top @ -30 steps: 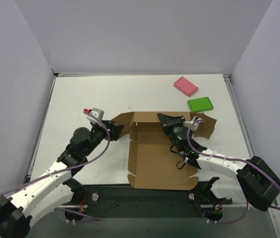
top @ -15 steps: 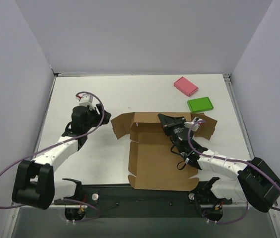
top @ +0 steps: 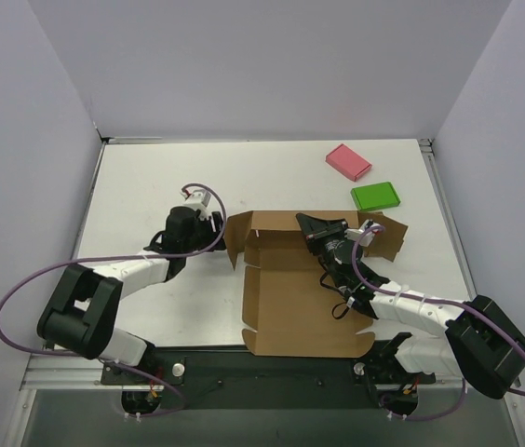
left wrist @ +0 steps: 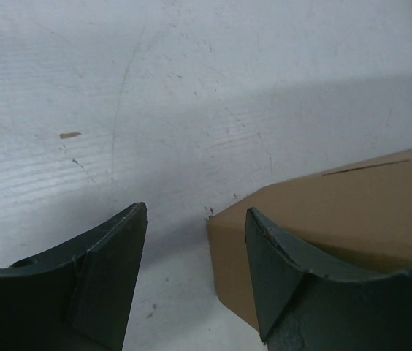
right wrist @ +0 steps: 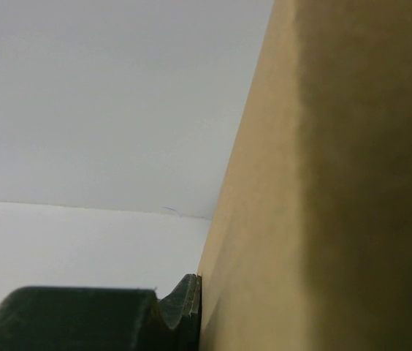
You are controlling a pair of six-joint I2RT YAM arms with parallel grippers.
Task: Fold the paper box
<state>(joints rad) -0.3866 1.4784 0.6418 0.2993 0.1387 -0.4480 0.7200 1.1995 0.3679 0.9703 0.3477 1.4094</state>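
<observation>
The left fingers (left wrist: 107,281) stand apart with a wide gap and hold nothing. They sit low over the bench (top: 151,186), and a corner of the box (top: 300,307) reaches into the gap beside the right-hand one, which overlaps the cardboard; whether it touches cannot be told. From above, these fingers are just at the outer edge of the box's raised left flap. The right fingers (right wrist: 180,307) are closed, their tip lying against a tall cardboard face that fills the right side of the wrist view. From above they sit inside the box at its far wall, and whether they pinch any cardboard is not visible. The box lies in the middle of the bench, somewhat to the right. Its broad flat panel reaches the bench's near edge, between the two arm bases. Its far end is folded up, with the back wall and side flaps forming a strip that runs left to right, so the open side faces up and toward the arms. White bench shows to the left and beyond the far wall. A green block (top: 375,196) lies near the right flap, with a pink block (top: 348,161) farther back.
</observation>
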